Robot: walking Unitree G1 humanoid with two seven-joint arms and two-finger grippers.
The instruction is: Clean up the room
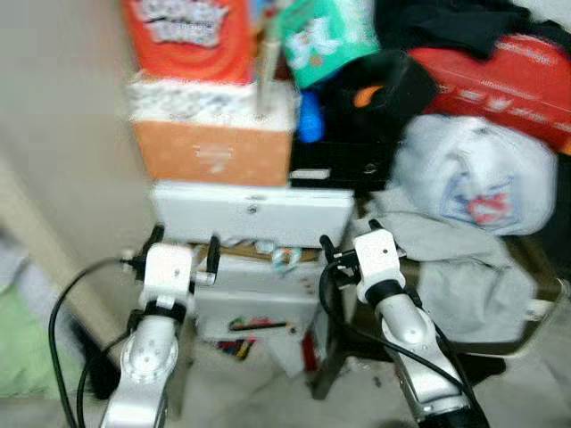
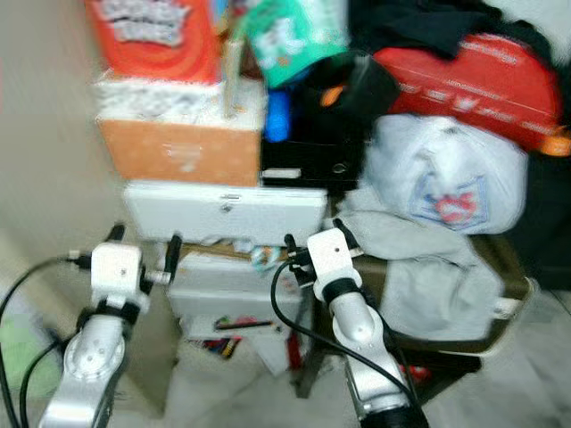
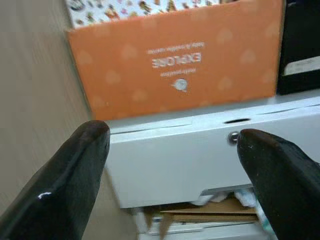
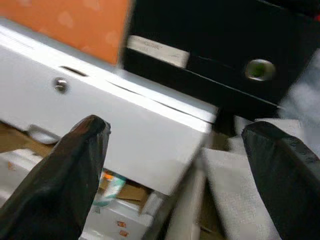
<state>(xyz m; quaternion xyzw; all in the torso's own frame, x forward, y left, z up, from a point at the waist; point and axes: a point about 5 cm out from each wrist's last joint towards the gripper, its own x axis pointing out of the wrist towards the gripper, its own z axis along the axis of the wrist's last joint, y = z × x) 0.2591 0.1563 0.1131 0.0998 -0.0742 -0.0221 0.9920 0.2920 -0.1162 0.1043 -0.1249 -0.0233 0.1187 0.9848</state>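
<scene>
The orange box (image 3: pixel 175 60) is matt card with a faint printed pattern. Under it the white case (image 3: pixel 200 160) looks like smooth plastic with a small shiny metal stud. The black box (image 4: pixel 215 65) is semi-gloss, with a paper label. The grey garment (image 1: pixel 455 259) is soft matt cloth. The left gripper (image 3: pixel 170 165) has glossy black fingers (image 3: pixel 65 180). The blurred red pack (image 1: pixel 187 36) may be glossy film.

My head cameras look down at my raised arms; both wrist cameras face the white box (image 3: pixel 200 160) close ahead, sharing it.
</scene>
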